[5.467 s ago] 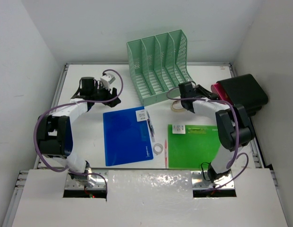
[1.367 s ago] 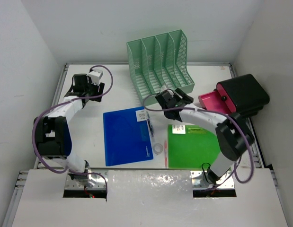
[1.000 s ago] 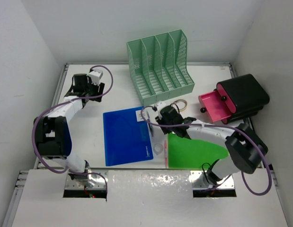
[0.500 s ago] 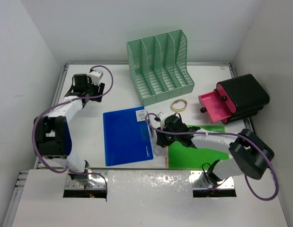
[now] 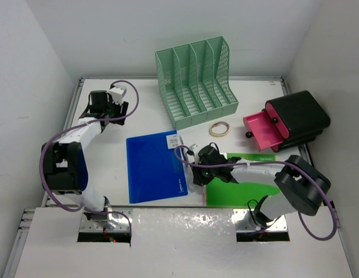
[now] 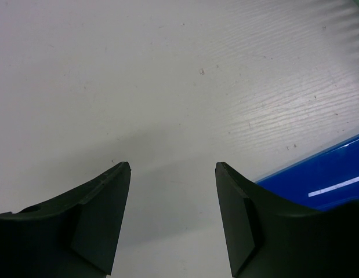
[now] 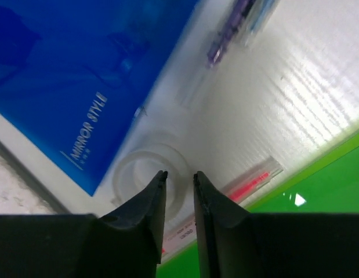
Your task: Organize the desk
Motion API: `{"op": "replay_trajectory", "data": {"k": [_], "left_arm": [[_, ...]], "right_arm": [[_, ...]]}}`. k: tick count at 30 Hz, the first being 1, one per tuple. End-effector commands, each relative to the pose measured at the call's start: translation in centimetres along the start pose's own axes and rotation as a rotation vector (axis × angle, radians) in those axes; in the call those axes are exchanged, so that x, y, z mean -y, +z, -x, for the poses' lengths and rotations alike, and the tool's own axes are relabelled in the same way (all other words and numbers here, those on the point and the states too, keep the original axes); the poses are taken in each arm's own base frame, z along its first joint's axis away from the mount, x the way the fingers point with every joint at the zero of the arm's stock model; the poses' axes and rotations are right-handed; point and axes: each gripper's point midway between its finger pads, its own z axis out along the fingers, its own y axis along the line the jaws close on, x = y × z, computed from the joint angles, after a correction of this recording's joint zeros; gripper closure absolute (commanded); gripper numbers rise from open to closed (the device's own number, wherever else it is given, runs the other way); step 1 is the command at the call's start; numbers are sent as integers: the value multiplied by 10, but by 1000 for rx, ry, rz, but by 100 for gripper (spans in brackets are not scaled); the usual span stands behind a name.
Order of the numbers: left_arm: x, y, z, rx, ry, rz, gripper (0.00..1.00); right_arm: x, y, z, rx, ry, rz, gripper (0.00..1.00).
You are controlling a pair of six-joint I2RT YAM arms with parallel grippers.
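Right gripper (image 7: 177, 179) straddles the rim of the tape roll (image 7: 122, 174) beside the blue folder (image 7: 69, 75), jaws narrowed, grip uncertain; left gripper (image 6: 173, 168) hangs open, far-left.

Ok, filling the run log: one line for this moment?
left fingers open over desk | right fingers astride clear tape roll wall | grip unclear

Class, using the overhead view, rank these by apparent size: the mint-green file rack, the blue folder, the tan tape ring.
1. Mint-green file rack, though its height brings it nearer the camera.
2. Blue folder.
3. Tan tape ring.
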Motion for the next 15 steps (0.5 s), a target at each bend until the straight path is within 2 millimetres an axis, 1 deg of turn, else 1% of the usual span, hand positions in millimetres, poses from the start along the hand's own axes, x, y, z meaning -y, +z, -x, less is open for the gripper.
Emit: {"op": "replay_trajectory", "data": {"k": [1, 2, 3, 4, 7, 8, 10, 11, 12, 13, 14, 15], "left_arm": [[0, 0, 14, 47, 11, -4, 42], [0, 0, 14, 45, 12, -3, 42], [0, 0, 14, 45, 12, -4, 42], [0, 0, 14, 47, 11, -4, 42], [2, 1, 14, 46, 13, -12, 42], [1, 0, 14, 47, 10, -10, 42], [2, 1, 13, 44, 11, -11, 42], [1, 0, 14, 46, 11, -9, 42], [2, 0, 13, 46, 13, -12, 42], [2, 0, 14, 46, 12, -13, 42], [3, 0, 14, 47, 12, -16, 42], [3, 1, 13, 46, 10, -19, 42]], "right_arm": [[4, 6, -8, -31, 6, -25, 78], [5, 8, -6, -33, 7, -35, 80], [7, 8, -4, -26, 6, -49, 87], [9, 6, -6, -41, 10, -63, 91], [14, -1, 8, -12, 11, -109, 100], [13, -5, 21, 16, 10, -121, 100], [26, -24, 34, 50, 3, -218, 100], [33, -36, 42, 50, -18, -273, 100], [39, -53, 59, 107, -28, -323, 100], [57, -72, 78, 158, -40, -428, 100], [68, -85, 81, 163, -39, -477, 100], [89, -108, 94, 219, 8, -549, 100]]}}
